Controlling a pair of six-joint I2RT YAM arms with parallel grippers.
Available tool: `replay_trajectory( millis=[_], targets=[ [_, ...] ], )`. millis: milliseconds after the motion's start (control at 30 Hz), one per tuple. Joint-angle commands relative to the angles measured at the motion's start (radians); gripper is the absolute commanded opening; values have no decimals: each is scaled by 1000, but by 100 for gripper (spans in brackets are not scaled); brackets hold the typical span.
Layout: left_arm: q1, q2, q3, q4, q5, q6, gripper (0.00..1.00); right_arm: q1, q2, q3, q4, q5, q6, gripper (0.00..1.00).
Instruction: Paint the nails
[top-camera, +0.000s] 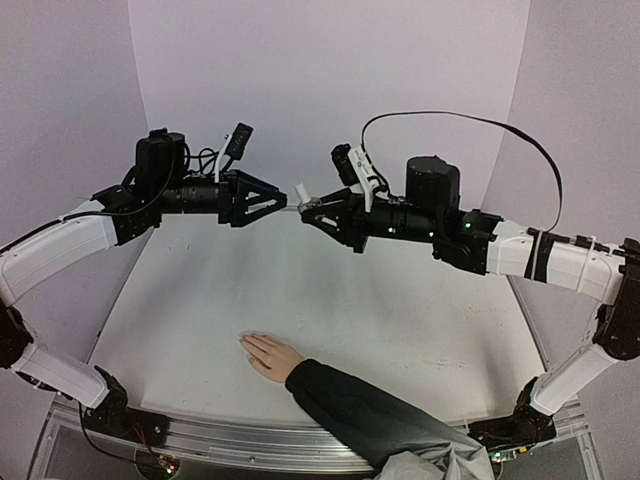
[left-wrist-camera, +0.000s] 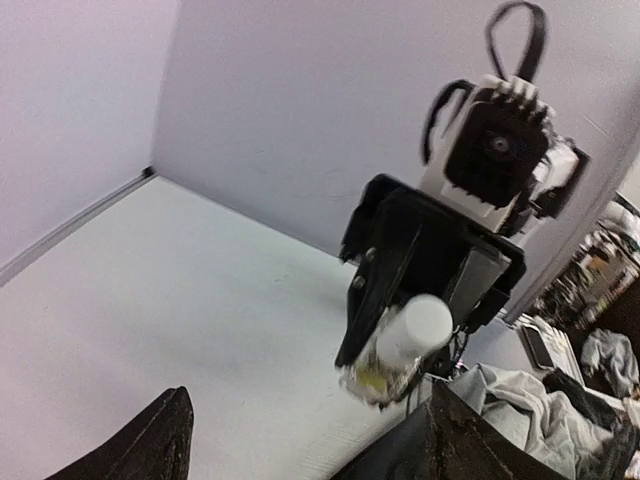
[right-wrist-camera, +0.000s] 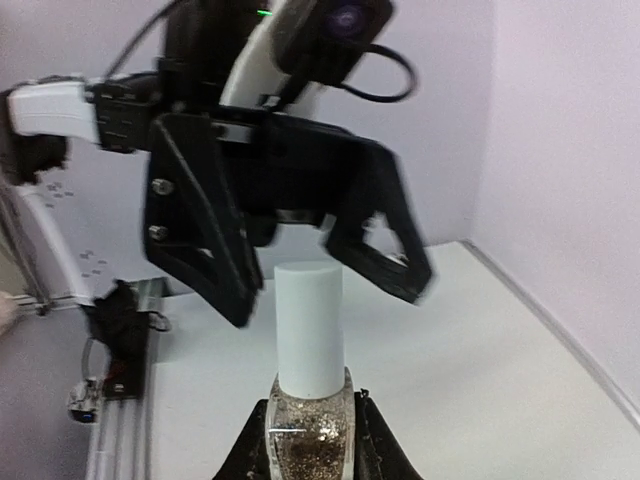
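White table (top-camera: 400, 300) | right claw (top-camera: 310, 209) grips bottle (right-wrist-camera: 296, 402) | glitter polish (right-wrist-camera: 310, 450) inside

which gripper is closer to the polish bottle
Right. The right gripper is shut on the glass body of the polish bottle; the left gripper stands open just off its white cap, not gripping it.

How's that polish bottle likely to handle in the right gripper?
The bottle looks like smooth glass: probably slippery, may spin in the right gripper if twisted. Tall cap over a small body: likely tippy when set down. Glass, so probably fragile if dropped.
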Motion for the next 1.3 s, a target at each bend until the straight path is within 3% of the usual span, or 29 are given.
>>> replay_trajectory(
  millis=[0,200,433,733,1033,1167,1267],
  targets=[
    [14,-117,-38,-3,-261,-219,82,15,29,35,13,396,-131,0],
    [9,-80,-31,-3,-311,-367,79,81,75,57,59,620,-172,0],
    [-38,5,32,6,-349,-321,79,141,134,103,63,693,-191,0],
    [-62,23,21,28,-457,-360,52,172,176,135,51,704,-212,0],
    [-66,60,38,49,-353,-384,13,174,177,142,52,692,-184,0],
    [-74,78,56,52,-262,-344,4,163,147,139,57,587,-152,0],
    [-78,84,68,75,-118,-232,0,104,104,127,56,329,-76,0]
  ],
)
